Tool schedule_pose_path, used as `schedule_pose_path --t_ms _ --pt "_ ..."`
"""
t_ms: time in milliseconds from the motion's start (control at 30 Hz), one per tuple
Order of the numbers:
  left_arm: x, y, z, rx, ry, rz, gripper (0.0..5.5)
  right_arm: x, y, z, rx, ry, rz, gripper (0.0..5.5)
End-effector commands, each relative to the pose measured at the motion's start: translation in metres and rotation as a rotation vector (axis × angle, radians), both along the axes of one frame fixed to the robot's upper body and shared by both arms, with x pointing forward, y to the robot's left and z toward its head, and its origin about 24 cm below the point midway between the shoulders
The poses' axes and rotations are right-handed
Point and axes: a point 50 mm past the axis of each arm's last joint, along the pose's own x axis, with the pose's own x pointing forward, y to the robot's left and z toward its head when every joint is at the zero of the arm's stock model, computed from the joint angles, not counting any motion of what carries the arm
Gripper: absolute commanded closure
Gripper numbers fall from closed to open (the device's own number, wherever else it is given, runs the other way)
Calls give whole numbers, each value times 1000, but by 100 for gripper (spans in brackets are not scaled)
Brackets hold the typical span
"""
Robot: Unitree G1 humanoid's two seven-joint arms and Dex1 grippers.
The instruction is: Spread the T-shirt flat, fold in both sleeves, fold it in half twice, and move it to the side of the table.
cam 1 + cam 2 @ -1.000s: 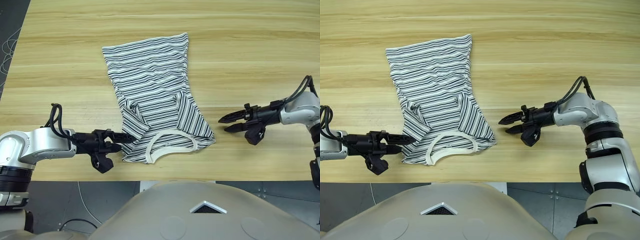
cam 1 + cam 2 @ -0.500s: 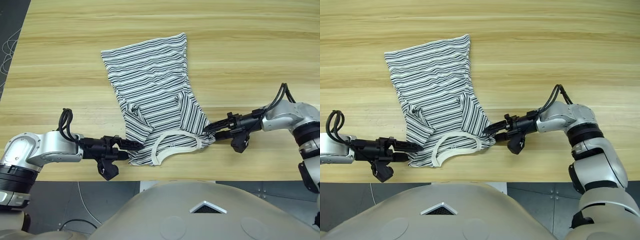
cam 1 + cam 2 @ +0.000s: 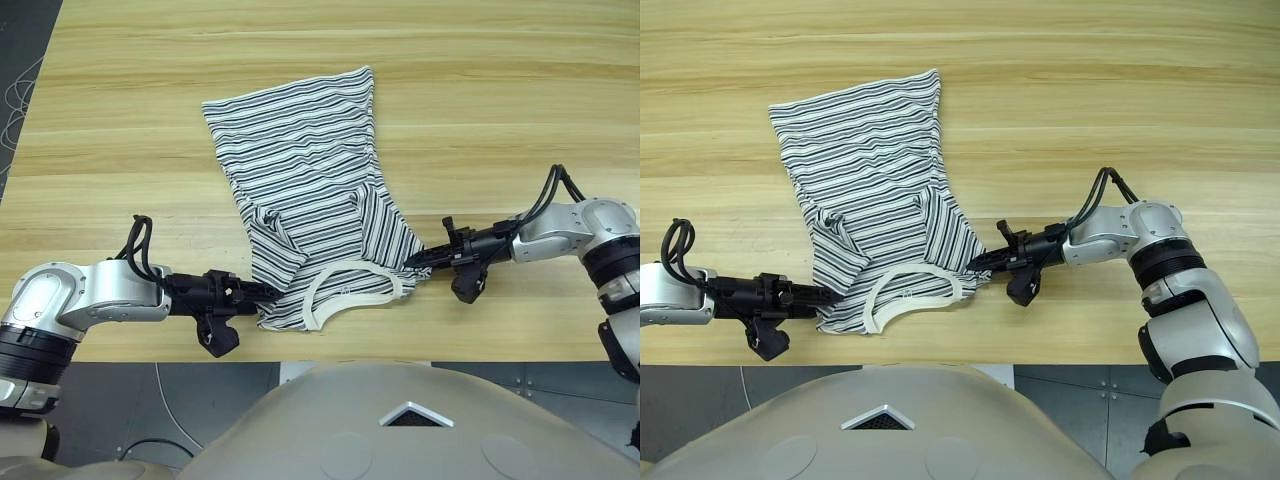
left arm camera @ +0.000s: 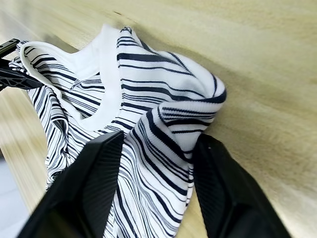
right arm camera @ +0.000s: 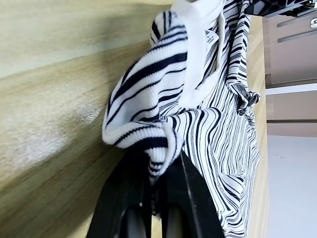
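The left arm [image 3: 85, 300] and right arm [image 3: 1140, 232] wear rounded silver-grey shells, split by black ribbed rings [image 3: 1167, 268] at the joints. Toward each wrist the silver gives way to a slim black section. A black cable [image 3: 138, 238] loops up off the left wrist, and a like cable [image 3: 1102, 192] arches off the right. A small black block [image 3: 216, 338] hangs under each wrist. The jaws are black, long and thin, and their pads [image 4: 94, 183] are finely ribbed.

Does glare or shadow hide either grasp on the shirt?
No. Left eye view: even light, soft shadows under the T-shirt edges. Right wrist view: pale sheen on the table, dark shadow beside the right gripper. Left wrist view: no glare around the left gripper.
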Motion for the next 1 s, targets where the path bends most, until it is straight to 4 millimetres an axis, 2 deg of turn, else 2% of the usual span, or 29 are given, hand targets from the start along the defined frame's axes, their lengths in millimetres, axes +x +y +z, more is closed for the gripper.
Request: schedule_pose_path --t_ms 33,333,433,500,667,800,900,1000 --pt "3 -2 4 14 -7 -13 393 -4 -9 -4 -99 9 16 540" --pt "9 -13 3 26 6 -2 540 -5 -2 -1 -67 -3 24 540" --pt "13 -17 4 22 -10 7 540 -3 0 3 -52 -6 24 540" --pt "27 -22 8 19 -47 43 540 -1 2 8 -26 -4 6 540" --pt "59 -19 34 120 42 299 540 8 1 28 41 47 -113 540" --pt "76 -20 56 194 161 440 540 12 -1 41 57 158 -231 540" --pt "69 -15 59 265 294 441 540 8 -5 45 8 294 -293 540" --pt "64 -10 61 291 342 392 540 -8 -10 50 -38 488 -333 540"
